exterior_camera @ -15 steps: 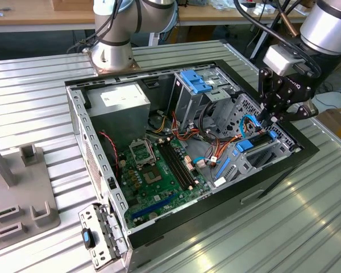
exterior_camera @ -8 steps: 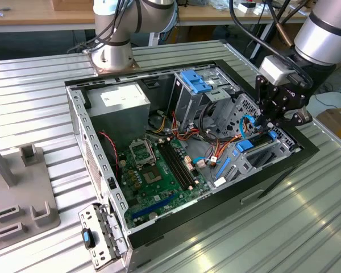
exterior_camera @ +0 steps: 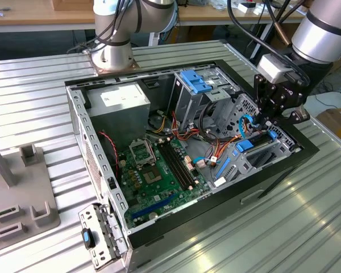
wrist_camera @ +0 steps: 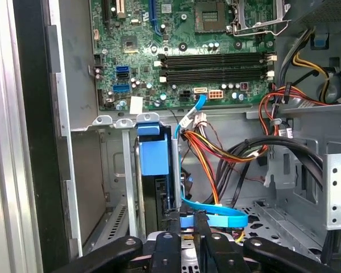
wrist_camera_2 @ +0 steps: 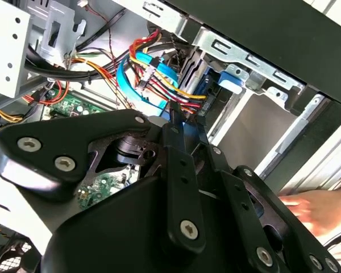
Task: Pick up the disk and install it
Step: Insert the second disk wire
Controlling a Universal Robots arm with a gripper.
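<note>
Ribbed metal table (exterior_camera: pixel 40 85); wooden bench (exterior_camera: pixel 34 12) behind.

an open computer case (exterior_camera: pixel 79 122) lies on its side on a ribbed metal table (exterior_camera: pixel 34 91). inside it, a green motherboard (exterior_camera: pixel 153 170) carries black memory slots (exterior_camera: pixel 179 165) and a processor socket (exterior_camera: pixel 141 151). a grey power supply (exterior_camera: pixel 116 105) sits in one corner. an upright grey drive bay (exterior_camera: pixel 187 99) carries a blue plastic latch (exterior_camera: pixel 196 82). bundled red, orange and yellow wires (wrist_camera: pixel 207 151) and a flat blue cable (wrist_camera: pixel 213 213) run beside the bay. a grey fixture (exterior_camera: pixel 20 187) stands on the table at the exterior view's left.
</note>
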